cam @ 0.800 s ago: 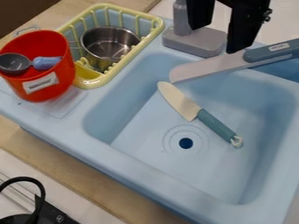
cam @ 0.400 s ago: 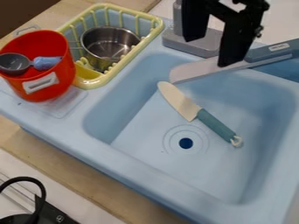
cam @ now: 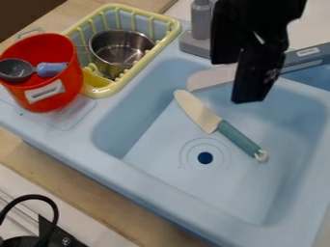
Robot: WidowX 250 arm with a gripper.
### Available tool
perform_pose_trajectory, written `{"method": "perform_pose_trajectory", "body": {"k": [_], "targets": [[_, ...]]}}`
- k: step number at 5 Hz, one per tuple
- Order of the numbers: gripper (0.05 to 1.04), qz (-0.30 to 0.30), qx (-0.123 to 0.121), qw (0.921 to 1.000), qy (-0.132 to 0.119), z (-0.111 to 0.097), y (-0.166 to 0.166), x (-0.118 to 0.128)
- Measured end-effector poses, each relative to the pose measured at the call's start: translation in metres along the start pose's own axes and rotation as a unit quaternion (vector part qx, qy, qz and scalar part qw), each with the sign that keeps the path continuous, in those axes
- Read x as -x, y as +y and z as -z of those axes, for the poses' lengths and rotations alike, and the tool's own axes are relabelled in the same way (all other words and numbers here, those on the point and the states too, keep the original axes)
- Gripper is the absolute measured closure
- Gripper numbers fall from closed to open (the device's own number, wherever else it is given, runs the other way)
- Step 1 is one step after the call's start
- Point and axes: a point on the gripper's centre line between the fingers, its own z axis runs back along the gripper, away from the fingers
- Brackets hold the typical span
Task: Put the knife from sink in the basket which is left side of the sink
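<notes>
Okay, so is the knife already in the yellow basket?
No, the knife lies in the sink, outside the yellow basket.

Pale wood table [cam: 77,185] between dark brown and white

The table has a light, tan wood top with soft grain, laid on a diagonal. Past its upper left edge lies a dark brown area [cam: 26,12], plain and shadowy; whether it is floor or wall can't be told. Along the table's lower left side runs a whitish surface [cam: 16,182], with a looping black cable [cam: 55,207] and part of a black object [cam: 61,237] on it. Up and to the right of the table is another pale surface [cam: 316,29], faintly pinkish. The light over the table is soft and fairly even.
</notes>
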Motion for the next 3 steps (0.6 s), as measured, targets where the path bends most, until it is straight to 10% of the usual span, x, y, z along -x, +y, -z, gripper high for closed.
{"method": "perform_pose_trajectory", "body": {"k": [1, 3], "targets": [[0.086, 0.126, -0.006, 0.992, 0.005, 0.004, -0.008, -0.003], [0.087, 0.367, 0.0, 0.9288, 0.055, 0.035, -0.009, -0.009]]}}
